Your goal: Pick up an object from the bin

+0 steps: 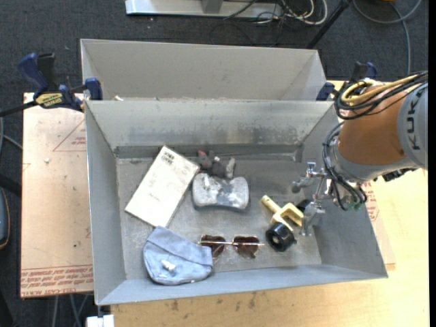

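The claw [308, 197] hangs low at the bin's [204, 125] right side, its two fingers apart with a black wheel of the yellow-and-black tool between them. Just beside its lower finger lies the rest of that tool [281, 225]. Farther from the claw are brown-lensed sunglasses [231, 244], a grey lumpy toy [219, 193], then a white booklet [162, 186] and a pale blue cloth [176, 259].
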